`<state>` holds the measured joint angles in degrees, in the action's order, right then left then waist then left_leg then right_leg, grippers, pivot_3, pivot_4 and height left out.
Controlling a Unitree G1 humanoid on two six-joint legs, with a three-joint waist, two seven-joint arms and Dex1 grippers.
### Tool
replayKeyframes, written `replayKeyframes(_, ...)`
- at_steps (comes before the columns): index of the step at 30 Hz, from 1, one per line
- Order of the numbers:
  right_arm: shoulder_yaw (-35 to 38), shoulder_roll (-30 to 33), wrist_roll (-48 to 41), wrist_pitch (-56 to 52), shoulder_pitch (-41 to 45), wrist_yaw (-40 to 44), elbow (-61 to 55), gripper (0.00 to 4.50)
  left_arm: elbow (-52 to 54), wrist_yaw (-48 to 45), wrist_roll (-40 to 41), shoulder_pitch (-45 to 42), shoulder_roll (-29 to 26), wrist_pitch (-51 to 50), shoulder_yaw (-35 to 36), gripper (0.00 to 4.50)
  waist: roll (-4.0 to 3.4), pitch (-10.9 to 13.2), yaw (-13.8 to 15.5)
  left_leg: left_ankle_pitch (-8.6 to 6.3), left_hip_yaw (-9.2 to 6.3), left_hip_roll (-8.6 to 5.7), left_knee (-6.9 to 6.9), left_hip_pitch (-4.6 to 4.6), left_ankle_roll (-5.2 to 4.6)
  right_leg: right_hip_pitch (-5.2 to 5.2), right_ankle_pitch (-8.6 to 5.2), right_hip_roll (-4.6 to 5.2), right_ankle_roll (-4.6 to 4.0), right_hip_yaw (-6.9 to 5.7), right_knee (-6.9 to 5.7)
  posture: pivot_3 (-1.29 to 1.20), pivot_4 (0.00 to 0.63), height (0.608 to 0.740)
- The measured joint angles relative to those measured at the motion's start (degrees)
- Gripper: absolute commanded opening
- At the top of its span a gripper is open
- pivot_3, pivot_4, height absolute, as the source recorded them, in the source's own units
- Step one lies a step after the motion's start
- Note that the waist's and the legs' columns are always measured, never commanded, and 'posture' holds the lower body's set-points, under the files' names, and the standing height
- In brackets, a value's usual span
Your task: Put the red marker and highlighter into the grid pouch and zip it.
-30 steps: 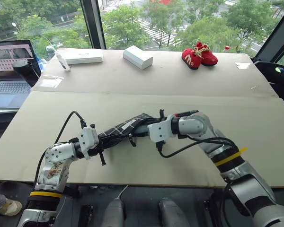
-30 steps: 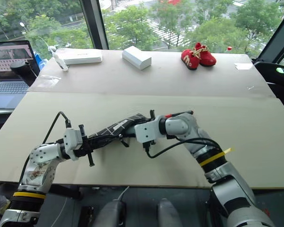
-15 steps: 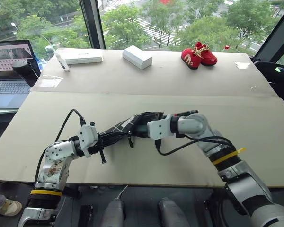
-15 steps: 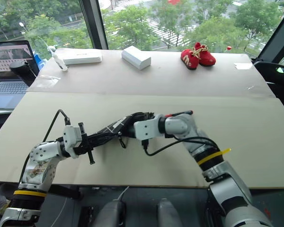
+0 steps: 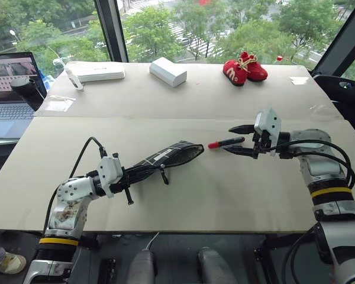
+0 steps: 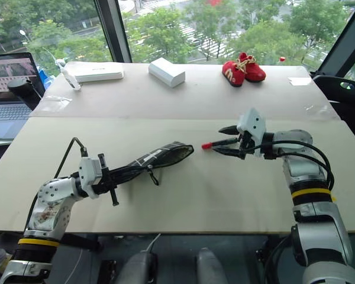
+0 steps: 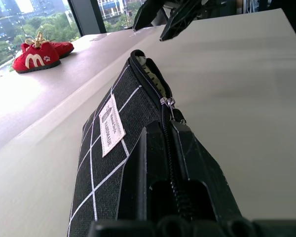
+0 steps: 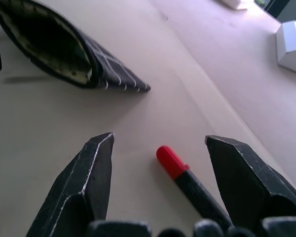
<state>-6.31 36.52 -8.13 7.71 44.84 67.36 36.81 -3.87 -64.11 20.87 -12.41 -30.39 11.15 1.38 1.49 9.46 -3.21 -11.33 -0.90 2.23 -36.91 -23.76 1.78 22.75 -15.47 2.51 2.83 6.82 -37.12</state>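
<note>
On table centre: grid pouch (image 5: 165, 157) mouth agape, clamped by left gripper (image 5: 125, 176); white label unreadable. At 3 o'clock, red marker (image 5: 226, 142) between spread right gripper (image 5: 239, 139) fingers.

We see a black pouch (image 5: 165, 157) with white grid lines, a black marker (image 5: 226, 142) with a red cap, and red shoes (image 5: 244, 67).

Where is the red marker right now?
In the left eye view, the red marker lies on the table, right of centre, between the open fingers of the right gripper. Its red cap points toward the open mouth of the grid pouch.
</note>
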Motion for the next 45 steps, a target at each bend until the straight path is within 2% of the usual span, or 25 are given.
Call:
replayKeyframes(10, -2.73, -6.03, 9.65, 10.75, 16.06, -3.01, 27.52, 3.3, -0.33, 0.67, -0.03, 0.33, 0.2, 0.58, 0.08, 0.0, -0.02, 0.02, -0.48, 0.0, -0.03, -0.02, 0.01, -0.01, 0.0, -0.01, 0.0, 0.05, 0.0, -0.03, -0.01, 0.0, 0.15, 0.73)
replayKeyframes(14, -3.93, -6.63, 12.77, 11.34, 18.18, -3.43, 33.34, 3.3, -0.04, 1.18, -0.04, 1.27, 0.19, 0.63, 0.09, 0.0, -0.03, 0.02, -0.49, 0.0, -0.03, -0.02, 0.02, 0.0, 0.0, -0.01, 0.0, 0.05, 0.0, -0.03, -0.02, 0.0, 0.15, 0.73)
replayKeyframes(19, -4.77, -7.35, 16.57, 11.1, 19.89, -3.86, 37.25, 3.3, 0.44, 1.84, -0.04, 1.52, 0.18, 0.63, 0.13, 0.0, -0.07, 0.05, -0.76, 0.0, -0.03, -0.01, 0.02, -0.01, 0.0, 0.04, 0.0, 0.03, -0.01, -0.02, -0.06, 0.0, 0.15, 0.73)
replayKeyframes(26, -6.23, -9.67, 21.1, 8.92, 22.8, -8.86, 39.83, 3.3, 0.69, 2.32, -0.05, 1.54, 0.19, 0.67, 0.14, 0.0, -0.07, 0.05, -0.81, 0.0, -0.02, -0.02, 0.04, -0.02, 0.0, 0.08, 0.0, 0.04, -0.01, -0.01, -0.08, 0.0, 0.15, 0.73)
replayKeyframes(34, -6.5, -10.51, 23.58, 3.8, 23.64, -8.69, 40.51, 3.3, 0.99, 3.1, -0.06, 1.98, 0.19, 0.79, 0.14, 0.0, -0.08, 0.05, -0.7, 0.0, -0.04, -0.03, 0.04, -0.02, 0.0, 0.07, 0.01, 0.06, -0.01, -0.03, -0.09, 0.0, 0.15, 0.73)
replayKeyframes(38, -6.57, -10.28, 24.28, 0.42, 24.06, -6.59, 40.48, 2.43, 1.71, 3.55, -0.07, 2.31, 0.19, 0.79, 0.14, 0.0, -0.08, 0.05, -0.6, 0.0, -0.05, -0.04, 0.03, -0.01, 0.0, 0.01, 0.0, 0.06, -0.01, -0.06, -0.08, 0.0, 0.15, 0.73)
replayKeyframes(39, -6.56, -10.28, 24.31, -0.14, 24.07, -5.96, 40.47, 1.88, 1.81, 3.67, -0.07, 2.31, 0.19, 0.79, 0.14, 0.0, -0.08, 0.05, -0.57, 0.0, -0.07, -0.05, 0.03, 0.0, 0.0, -0.02, 0.0, 0.06, -0.01, -0.07, -0.07, 0.0, 0.15, 0.73)
replayKeyframes(43, -6.48, -10.18, 24.33, -1.96, 24.1, -2.77, 40.2, 0.65, 1.83, 3.92, -0.06, 2.3, 0.19, 0.79, 0.14, 0.0, -0.08, 0.05, -0.45, 0.0, -0.1, -0.06, 0.02, 0.03, 0.01, -0.09, 0.0, 0.06, -0.01, -0.11, -0.05, 0.0, 0.15, 0.73)
replayKeyframes(45, -6.47, -9.64, 24.36, -2.56, 24.14, -1.08, 40.17, 0.52, 1.83, 3.92, -0.06, 2.3, 0.19, 0.79, 0.14, 0.0, -0.09, 0.05, -0.33, 0.0, -0.13, -0.06, 0.02, 0.03, 0.0, -0.09, 0.0, 0.06, 0.0, -0.13, -0.05, 0.0, 0.15, 0.73)
